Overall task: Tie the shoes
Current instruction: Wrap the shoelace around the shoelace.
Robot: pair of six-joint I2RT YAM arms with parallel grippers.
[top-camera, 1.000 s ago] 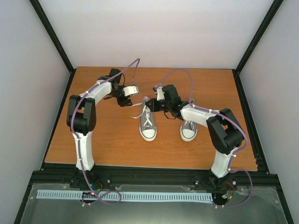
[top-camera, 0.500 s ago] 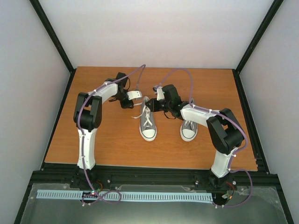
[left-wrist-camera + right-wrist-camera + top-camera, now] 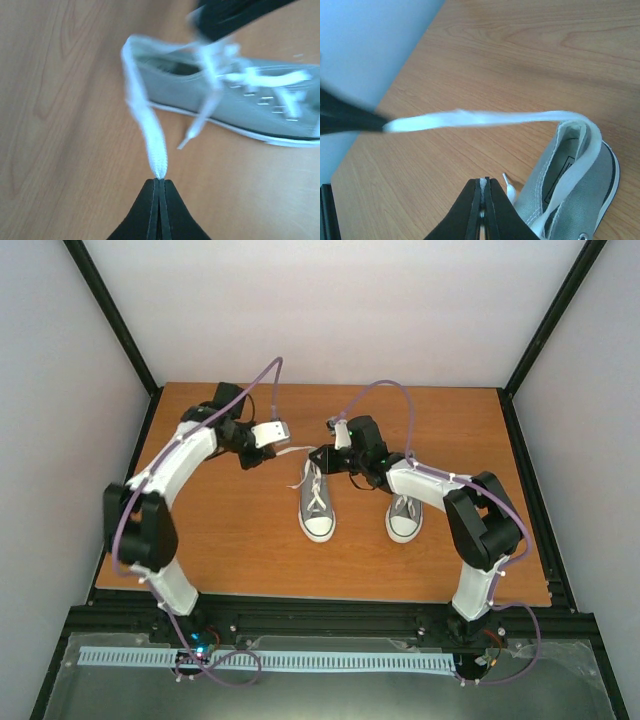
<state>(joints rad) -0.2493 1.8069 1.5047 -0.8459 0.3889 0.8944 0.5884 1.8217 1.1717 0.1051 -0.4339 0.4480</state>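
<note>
Top view: your two grey shoes (image 3: 317,504) stand side by side at the centre of the wooden table (image 3: 200,540), white toe caps toward the bottom of the frame. The second shoe (image 3: 404,520), right of centre, lies partly under the right arm. Your left gripper (image 3: 264,453), upper left of centre, is pinched together on the end of a white lace (image 3: 295,450), which runs level to the heel opening of the shoe left of centre. Your right gripper (image 3: 320,455) sits just above that heel opening.

Left wrist view: the fingers (image 3: 152,200), bottom centre, are clamped flat on the lace tip. The lace (image 3: 150,131) rises to the blurred shoe (image 3: 240,100) in the upper right, and a loose lace end (image 3: 183,145) hangs beside its sole.

Right wrist view: the fingers (image 3: 472,200), bottom centre, are pressed together with a sliver of white between the tips. You cannot tell whether that sliver is lace. The taut lace (image 3: 485,118) crosses the middle of the frame from the dark left gripper (image 3: 350,121) to the shoe's collar at lower right. A printed insole label (image 3: 568,162) shows inside the shoe, too small to read.
</note>
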